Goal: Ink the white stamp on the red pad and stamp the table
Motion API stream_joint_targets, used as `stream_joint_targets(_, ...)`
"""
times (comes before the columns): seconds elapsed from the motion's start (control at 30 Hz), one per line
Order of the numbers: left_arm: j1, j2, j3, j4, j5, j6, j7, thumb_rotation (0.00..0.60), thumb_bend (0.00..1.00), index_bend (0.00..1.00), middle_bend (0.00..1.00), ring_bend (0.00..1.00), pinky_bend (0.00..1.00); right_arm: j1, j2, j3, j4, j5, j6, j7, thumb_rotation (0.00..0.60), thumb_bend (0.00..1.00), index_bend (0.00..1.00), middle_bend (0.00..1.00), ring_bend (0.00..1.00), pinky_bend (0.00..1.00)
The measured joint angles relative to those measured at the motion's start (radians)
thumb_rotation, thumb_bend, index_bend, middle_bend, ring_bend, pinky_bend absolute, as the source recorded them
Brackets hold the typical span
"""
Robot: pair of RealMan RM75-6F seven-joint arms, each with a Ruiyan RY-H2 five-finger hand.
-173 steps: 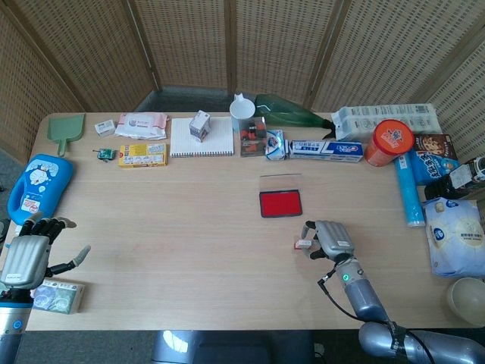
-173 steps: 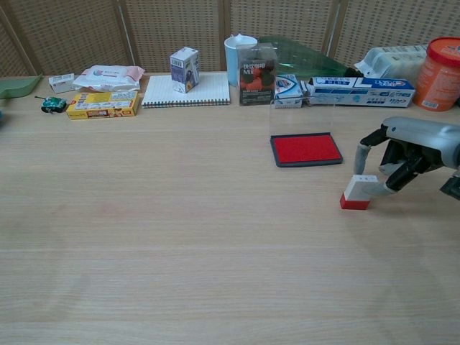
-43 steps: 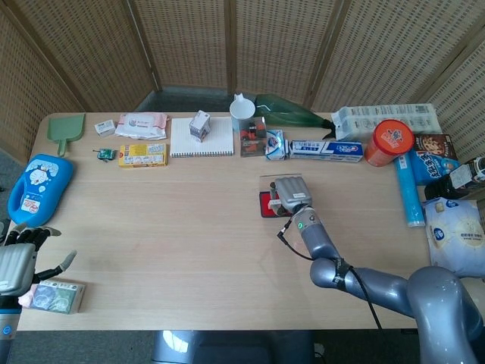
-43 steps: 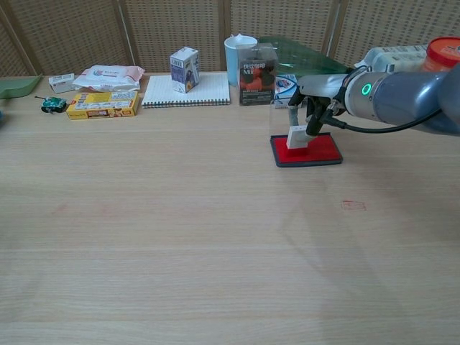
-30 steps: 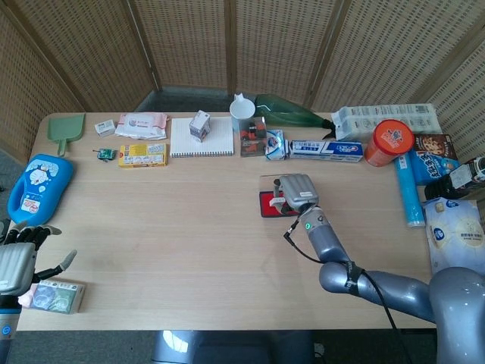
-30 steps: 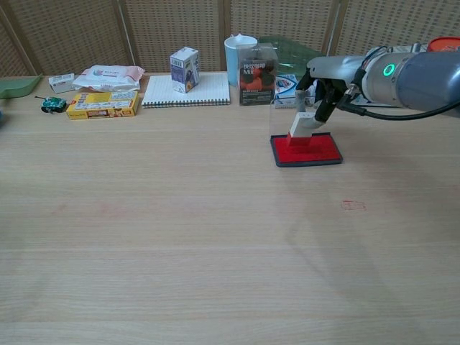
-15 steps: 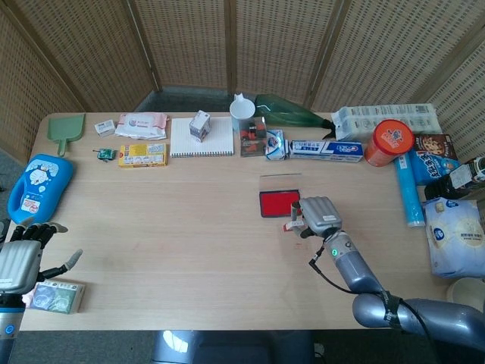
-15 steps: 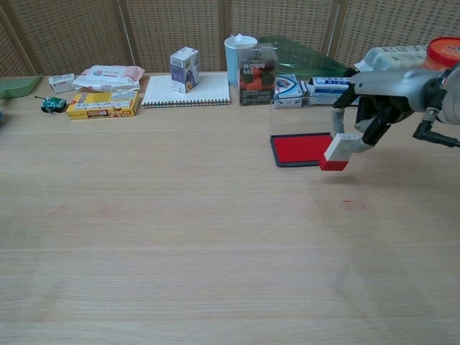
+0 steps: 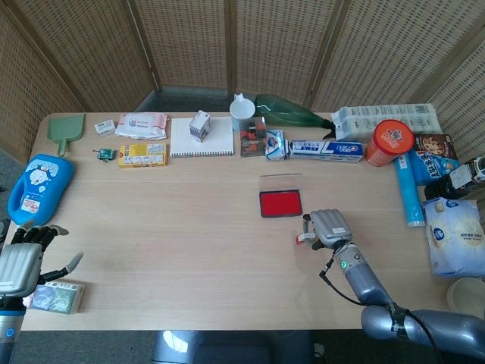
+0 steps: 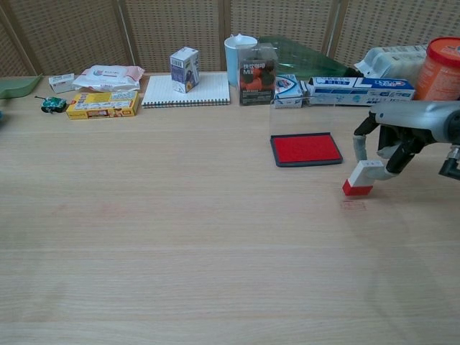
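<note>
The white stamp (image 10: 363, 177) with a red base is pinched in my right hand (image 10: 404, 138), tilted, its base very low over the wood just beyond a faint red print (image 10: 353, 205). I cannot tell whether it touches the table. In the head view the stamp (image 9: 305, 239) and right hand (image 9: 330, 227) sit to the near right of the red ink pad (image 9: 280, 203). The pad (image 10: 306, 149) lies with its clear lid tipped up behind it. My left hand (image 9: 21, 262) hovers at the table's near left corner, fingers spread, holding nothing.
A notebook (image 9: 201, 138), white cup (image 9: 242, 108), toothpaste box (image 9: 326, 149) and orange canister (image 9: 389, 142) line the far edge. A blue case (image 9: 34, 186) lies at the left and a small packet (image 9: 53, 296) by the left hand. Packages crowd the right edge (image 9: 453, 243).
My right hand has lifted the stamp off the red pad and carried it to the near right, lowering it next to the faint print. The left hand has barely shifted.
</note>
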Motion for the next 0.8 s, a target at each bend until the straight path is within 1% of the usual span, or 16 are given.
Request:
stream_joint_targets(0.33, 0.000, 0.000, 0.003, -0.001, 0.004, -0.001, 0.003, 0.181, 0.21, 0.33, 0.33, 0.28, 0.12, -0.010, -0.016, -0.012, 0.032, 0.018, -0.010, -0.020, 0.600, 0.41, 0.71, 1.00, 1.00, 1.00)
stream_joint_targets(0.8, -0.002, -0.001, 0.002, -0.001, 0.004, -0.003, 0.006, 0.180, 0.21, 0.33, 0.33, 0.28, 0.12, -0.014, -0.008, -0.007, 0.034, 0.027, -0.028, -0.028, 0.600, 0.40, 0.63, 1.00, 1.00, 1.00)
